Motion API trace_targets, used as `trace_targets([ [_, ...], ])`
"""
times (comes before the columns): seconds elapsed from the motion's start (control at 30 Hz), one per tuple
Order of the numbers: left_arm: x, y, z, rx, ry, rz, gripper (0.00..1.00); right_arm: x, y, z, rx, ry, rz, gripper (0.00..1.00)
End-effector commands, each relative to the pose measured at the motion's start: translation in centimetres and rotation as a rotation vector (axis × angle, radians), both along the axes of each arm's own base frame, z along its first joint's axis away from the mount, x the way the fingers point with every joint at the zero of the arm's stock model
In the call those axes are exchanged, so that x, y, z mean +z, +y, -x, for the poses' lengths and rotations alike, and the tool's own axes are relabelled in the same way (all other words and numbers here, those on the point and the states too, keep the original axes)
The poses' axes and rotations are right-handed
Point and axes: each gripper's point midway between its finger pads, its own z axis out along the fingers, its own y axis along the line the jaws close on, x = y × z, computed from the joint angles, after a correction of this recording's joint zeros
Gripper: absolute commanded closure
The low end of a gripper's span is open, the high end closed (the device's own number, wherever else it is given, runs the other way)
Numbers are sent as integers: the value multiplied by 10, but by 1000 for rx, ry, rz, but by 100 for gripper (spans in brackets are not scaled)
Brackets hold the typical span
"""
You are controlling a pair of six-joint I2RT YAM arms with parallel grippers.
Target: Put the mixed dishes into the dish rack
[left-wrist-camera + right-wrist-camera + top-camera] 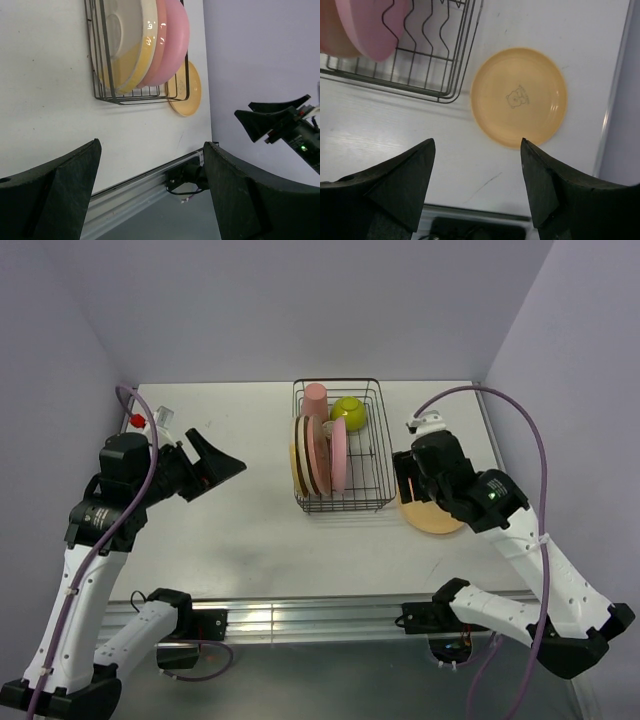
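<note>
While the orange-yellow plate (519,97) lies flat on the table (240,530), the load is unfinished; it is the only dish I can see outside the basket. It sits just beside the near right corner of the dish rack (420,85), not touching the wire, and near the table's right edge.

Right gripper (475,145) hangs over the plate's near side, fingers spread wide, nothing between them. In the rack, plates stand on edge at the left, the plain pink plate (338,455) innermost; the salmon-pink tumbler (316,400) and lime-green bowl (349,413) sit at the far end. Left gripper (225,465) is well off to the left, also spread and empty.

Risks, my judgement:
- A flat plate offers only a thin rim. A finger landing on top could skate it toward the table edge.
- Pushing it the other way would knock the rack.
- On loading, a tilted plate could strike the pink plate and topple the row.
</note>
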Motion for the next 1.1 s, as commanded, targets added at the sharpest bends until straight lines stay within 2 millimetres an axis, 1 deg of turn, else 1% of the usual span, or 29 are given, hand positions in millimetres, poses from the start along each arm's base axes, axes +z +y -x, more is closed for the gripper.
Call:
trace_targets([
  [0.0, 7, -4, 4, -29, -52, 26, 11, -22, -14, 2, 146, 5, 199, 23],
  [0.07, 6, -4, 6, -33, -64, 30, 11, -41, -22, 8, 193, 25, 260, 20],
  [0.1, 0, -4, 7, -33, -53, 28, 11, -61, -28, 15, 204, 65, 295, 20],
  [0.13, 0, -3, 9, -34, -60, 28, 11, -66, -36, 18, 196, 60, 329, 19],
  [0.17, -1, -4, 10, -39, -65, 33, 11, -75, -41, 21, 202, 71, 353, 19],
  [0.2, -7, -5, 10, -45, -56, 37, 12, -94, -46, 26, 213, 101, 381, 18],
  [0.27, -8, -7, 12, -59, -59, 49, 12, -112, -53, 30, 236, 137, 432, 17],
  [0.3, -12, -9, 14, -73, -54, 53, 12, -127, -59, 32, 233, 157, 468, 17],
  [0.37, -13, -10, 14, -80, -57, 52, 12, -136, -67, 29, 236, 164, 520, 17],
  [0.4, -11, -10, 16, -85, -63, 54, 12, -142, -72, 24, 222, 155, 529, 17],
  [0.5, -9, -11, 17, -91, -70, 58, 12, -153, -76, 11, 204, 147, 512, 18],
  [0.53, -7, -11, 19, -95, -78, 59, 12, -156, -82, 8, 200, 155, 525, 19],
  [0.6, -6, -9, 21, -92, -85, 52, 11, -165, -82, -1, 210, 142, 533, 20],
  [0.63, -6, -8, 23, -92, -87, 49, 11, -167, -85, -4, 220, 139, 550, 20],
  [0.7, -6, -7, 25, -91, -89, 42, 11, -172, -79, -13, 252, 127, 544, 21],
  [0.77, -7, -6, 29, -90, -88, 36, 11, -177, -74, -16, 280, 138, 528, 23],
  [0.8, -5, -5, 30, -88, -95, 32, 11, -180, -68, -19, 303, 133, 511, 23],
  [0.9, -7, -2, 34, -79, -98, 21, 11, -190, -57, -19, 365, 147, 477, 25],
  [1.07, -13, -1, 38, -71, -82, 28, 10, -209, -54, -13, 397, 165, 456, 27],
])
